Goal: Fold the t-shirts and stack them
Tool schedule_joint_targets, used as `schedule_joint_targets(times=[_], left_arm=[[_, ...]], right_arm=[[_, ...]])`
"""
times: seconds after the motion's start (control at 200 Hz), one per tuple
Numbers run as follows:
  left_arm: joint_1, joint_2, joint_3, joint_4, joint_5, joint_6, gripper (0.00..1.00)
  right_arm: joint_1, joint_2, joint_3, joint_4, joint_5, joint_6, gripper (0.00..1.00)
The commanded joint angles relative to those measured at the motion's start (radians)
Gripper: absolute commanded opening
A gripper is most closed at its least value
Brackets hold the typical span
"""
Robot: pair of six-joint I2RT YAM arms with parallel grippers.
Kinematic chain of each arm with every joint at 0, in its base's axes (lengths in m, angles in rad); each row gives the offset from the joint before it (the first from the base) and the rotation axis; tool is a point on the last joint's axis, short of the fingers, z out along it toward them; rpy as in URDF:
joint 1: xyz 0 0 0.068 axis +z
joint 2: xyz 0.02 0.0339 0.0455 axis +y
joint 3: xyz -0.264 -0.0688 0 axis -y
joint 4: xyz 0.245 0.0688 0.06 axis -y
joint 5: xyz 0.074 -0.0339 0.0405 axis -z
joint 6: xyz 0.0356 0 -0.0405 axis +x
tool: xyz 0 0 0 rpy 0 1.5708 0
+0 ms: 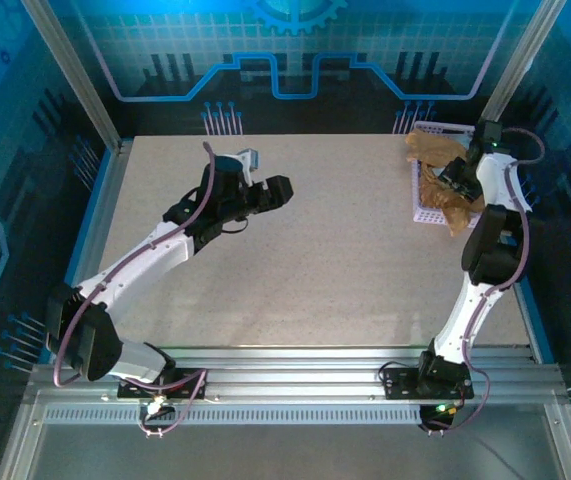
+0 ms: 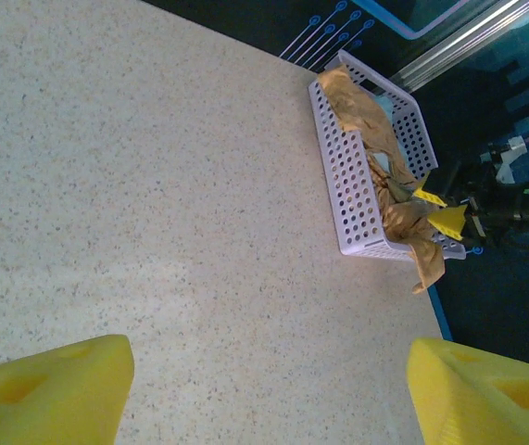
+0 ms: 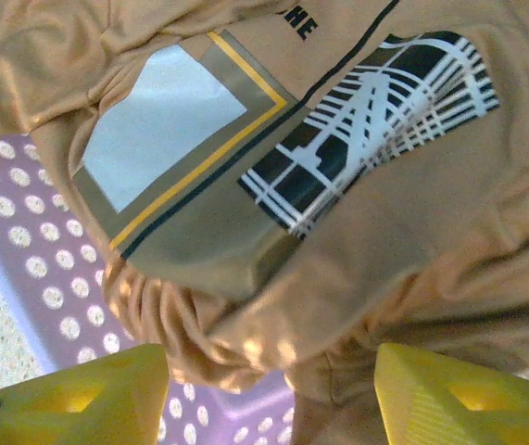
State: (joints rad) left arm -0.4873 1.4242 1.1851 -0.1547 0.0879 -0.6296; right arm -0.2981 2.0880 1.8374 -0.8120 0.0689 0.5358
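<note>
A tan t-shirt (image 1: 435, 150) lies crumpled in the lavender basket (image 1: 427, 214) at the table's far right, one end hanging over the near rim. My right gripper (image 1: 447, 178) reaches down into the basket. In the right wrist view the tan t-shirt (image 3: 366, 269) shows a printed graphic, and a bunched fold sits between the yellow fingertips (image 3: 449, 389) of the right gripper (image 3: 273, 394), whose jaws stand apart. A pale blue cloth (image 2: 382, 167) peeks out under the tan t-shirt (image 2: 361, 107). My left gripper (image 1: 279, 190) hovers open over the bare table (image 2: 153, 185); the left gripper (image 2: 269, 389) holds nothing.
The basket (image 2: 352, 199) stands against the table's right edge, near the blue border strip. Metal frame posts (image 1: 75, 75) rise at the back corners. The speckled tabletop (image 1: 325, 270) spreads between the two arms.
</note>
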Motion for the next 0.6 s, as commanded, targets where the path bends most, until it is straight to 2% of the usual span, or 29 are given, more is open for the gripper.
schedule_joint_targets(times=[0.0, 0.19, 0.265, 0.315, 0.375, 0.43, 0.595], left_arm=[[-0.003, -0.004, -0.005, -0.008, 0.031, -0.004, 0.77], [-0.003, 0.007, 0.018, -0.019, 0.038, -0.001, 0.72], [-0.004, 0.015, 0.027, -0.019, 0.045, -0.007, 0.69], [-0.004, 0.019, 0.034, -0.02, 0.044, -0.01, 0.67], [-0.002, 0.021, 0.042, -0.021, 0.043, -0.011, 0.66], [-0.004, 0.019, 0.052, -0.022, 0.037, -0.008, 0.65], [-0.003, 0.016, 0.071, -0.022, 0.016, 0.001, 0.61]], right_arm=[[-0.024, 0.07, 0.057, -0.015, -0.023, 0.058, 0.57], [-0.024, 0.149, 0.13, -0.028, -0.015, 0.106, 0.5], [-0.025, 0.167, 0.141, -0.026, -0.011, 0.126, 0.41], [-0.025, 0.173, 0.152, -0.029, -0.004, 0.136, 0.31], [-0.018, 0.153, 0.146, -0.011, 0.014, 0.143, 0.1], [-0.004, 0.109, 0.122, 0.023, 0.054, 0.136, 0.0], [0.095, -0.107, 0.071, 0.135, 0.193, 0.076, 0.0]])
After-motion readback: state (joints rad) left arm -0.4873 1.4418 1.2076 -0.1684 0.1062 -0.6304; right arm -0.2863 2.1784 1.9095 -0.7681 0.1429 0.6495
